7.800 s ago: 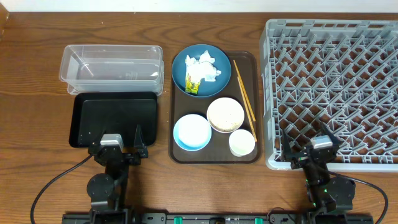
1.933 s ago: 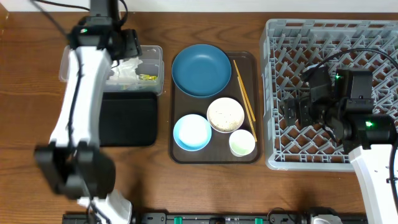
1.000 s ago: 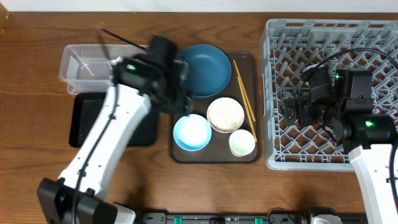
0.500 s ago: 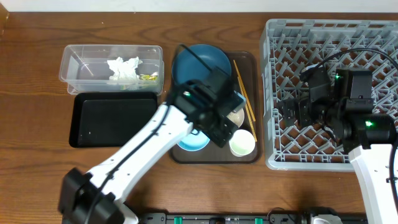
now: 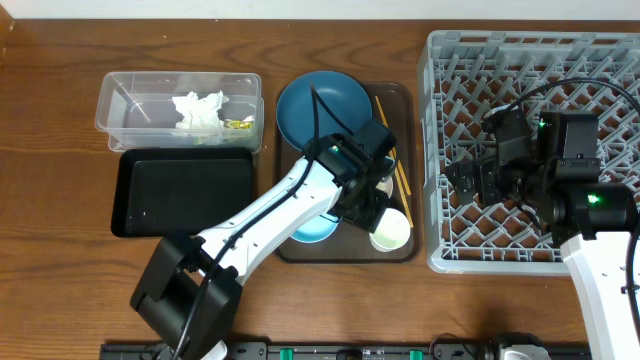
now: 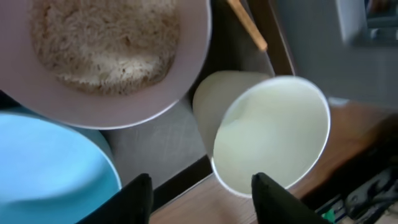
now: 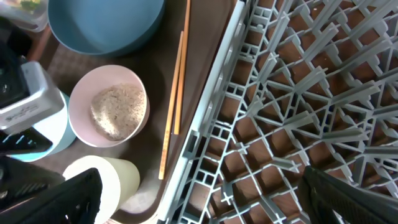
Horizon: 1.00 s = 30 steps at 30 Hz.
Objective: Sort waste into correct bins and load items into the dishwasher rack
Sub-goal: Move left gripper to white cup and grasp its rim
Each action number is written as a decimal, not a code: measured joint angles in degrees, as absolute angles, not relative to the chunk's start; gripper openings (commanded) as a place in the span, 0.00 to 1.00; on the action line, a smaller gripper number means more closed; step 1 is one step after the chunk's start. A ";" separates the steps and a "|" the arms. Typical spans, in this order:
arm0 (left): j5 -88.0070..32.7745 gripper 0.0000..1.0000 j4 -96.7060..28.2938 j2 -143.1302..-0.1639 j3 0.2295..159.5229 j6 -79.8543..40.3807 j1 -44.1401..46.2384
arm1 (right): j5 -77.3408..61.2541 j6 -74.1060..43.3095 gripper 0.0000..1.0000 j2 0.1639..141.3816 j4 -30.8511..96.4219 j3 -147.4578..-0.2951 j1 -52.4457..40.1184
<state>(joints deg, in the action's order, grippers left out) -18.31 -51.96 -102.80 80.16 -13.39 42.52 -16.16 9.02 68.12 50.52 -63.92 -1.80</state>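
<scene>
My left gripper (image 5: 378, 196) is open and low over the brown tray's right side. In the left wrist view its fingers (image 6: 208, 200) straddle the near rim of the small white cup (image 6: 273, 140), which also shows in the overhead view (image 5: 392, 231). The cream bowl (image 6: 106, 56) holds rice. The light-blue bowl (image 6: 43, 171) lies beside it. The dark-blue plate (image 5: 322, 100) is bare. The chopsticks (image 7: 174, 106) lie along the tray's right edge. The tissue (image 5: 198, 108) and yellow wrapper (image 5: 236, 124) lie in the clear tub (image 5: 125, 100). My right gripper (image 5: 466, 176) hangs open and empty over the rack (image 5: 560, 80).
The black tray (image 5: 185, 190) lies in front of the clear tub. The brown serving tray (image 5: 395, 90) sits between the bins and the rack. My left arm crosses the light-blue bowl and hides most of it from overhead.
My left arm swung from the clear tub across to the brown tray's right side, down by the cup. The tissue and wrapper left the plate and now lie in the tub. The right arm rose and shifted a little.
</scene>
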 measured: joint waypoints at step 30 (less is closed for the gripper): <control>-18.31 0.30 -43.86 -102.80 74.02 -23.07 44.18 | -16.32 9.02 0.99 68.14 50.92 -63.92 -1.80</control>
